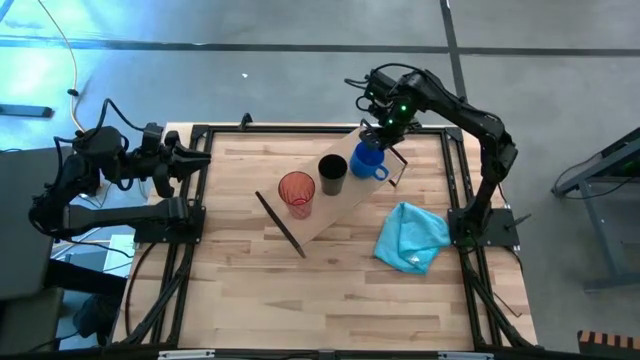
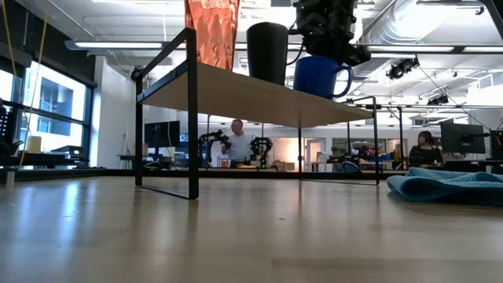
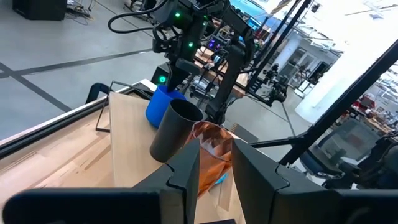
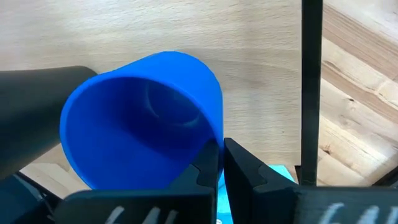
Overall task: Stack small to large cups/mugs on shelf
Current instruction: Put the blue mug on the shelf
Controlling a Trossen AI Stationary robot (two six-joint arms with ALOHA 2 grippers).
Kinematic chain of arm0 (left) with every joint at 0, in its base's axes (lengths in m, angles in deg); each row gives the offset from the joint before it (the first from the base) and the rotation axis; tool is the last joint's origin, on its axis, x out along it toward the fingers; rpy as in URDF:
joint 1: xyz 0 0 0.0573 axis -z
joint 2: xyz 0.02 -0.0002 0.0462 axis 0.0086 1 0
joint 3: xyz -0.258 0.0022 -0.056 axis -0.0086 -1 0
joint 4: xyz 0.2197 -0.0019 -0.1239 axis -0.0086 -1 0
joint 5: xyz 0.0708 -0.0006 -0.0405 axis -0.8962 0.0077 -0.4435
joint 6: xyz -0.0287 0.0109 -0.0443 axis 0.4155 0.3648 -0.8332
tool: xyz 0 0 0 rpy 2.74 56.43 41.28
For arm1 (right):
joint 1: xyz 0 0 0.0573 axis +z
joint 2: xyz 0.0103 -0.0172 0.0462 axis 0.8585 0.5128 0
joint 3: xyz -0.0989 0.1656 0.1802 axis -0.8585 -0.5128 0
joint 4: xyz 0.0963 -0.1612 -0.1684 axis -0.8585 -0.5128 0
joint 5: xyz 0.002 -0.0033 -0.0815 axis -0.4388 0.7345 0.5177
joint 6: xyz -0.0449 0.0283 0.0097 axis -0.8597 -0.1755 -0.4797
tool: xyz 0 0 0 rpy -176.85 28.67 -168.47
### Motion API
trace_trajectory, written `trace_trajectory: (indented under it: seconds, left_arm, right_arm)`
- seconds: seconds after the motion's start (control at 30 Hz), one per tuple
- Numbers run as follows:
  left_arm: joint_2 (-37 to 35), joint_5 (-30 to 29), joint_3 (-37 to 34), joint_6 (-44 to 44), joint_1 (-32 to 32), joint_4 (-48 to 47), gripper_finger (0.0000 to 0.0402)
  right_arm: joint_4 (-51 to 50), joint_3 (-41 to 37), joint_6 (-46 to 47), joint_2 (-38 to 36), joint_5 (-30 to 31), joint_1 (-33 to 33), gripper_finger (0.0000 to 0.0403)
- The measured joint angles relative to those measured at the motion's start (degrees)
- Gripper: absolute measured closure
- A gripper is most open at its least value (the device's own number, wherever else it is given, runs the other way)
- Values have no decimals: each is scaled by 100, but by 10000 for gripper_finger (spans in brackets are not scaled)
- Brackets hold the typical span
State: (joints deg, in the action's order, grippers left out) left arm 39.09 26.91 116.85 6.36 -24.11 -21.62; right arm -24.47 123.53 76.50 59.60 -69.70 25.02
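Our right gripper [image 1: 378, 135] is pinching the blue mug [image 1: 367, 159] rim on the shelf [image 1: 340, 205], beside the black cup [image 1: 333, 173]; left gripper [image 1: 196, 158] sitting narrowly parted at the table edge.

Light blue cloth [image 1: 411, 238], all crumpled up, lying on the right side of a big wooden table [image 1: 300, 300]. Black rails [image 1: 300, 128] along the table's edges. Grey floor [image 1: 250, 60] all around, with a thin yellow wire [image 1: 62, 40] near the far left corner.

Far behind the table, a big bright room. A person in a white top [image 2: 237, 144] standing at a bench there. Another person [image 2: 425, 145] off to the right, next to a dark screen [image 2: 464, 137]. Tall windows [image 2: 47, 106] on the left wall. Long lights and fat silver pipes [image 2: 409, 23] up on the ceiling.
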Motion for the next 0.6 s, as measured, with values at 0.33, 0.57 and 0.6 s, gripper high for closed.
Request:
trace_trajectory:
  seconds: [0.33, 0.57, 0.6]
  left_arm:
    - [0, -3, 0, 19, 0, 0, 318]
    - [0, -4, 0, 27, 0, -2, 318]
    - [0, -2, 0, 27, 0, -2, 318]
  right_arm:
    - [0, 0, -18, 0, -75, -2, 396]
    - [-2, 4, -3, 0, -111, -2, 352]
    - [-2, 4, 12, 0, -109, -2, 349]
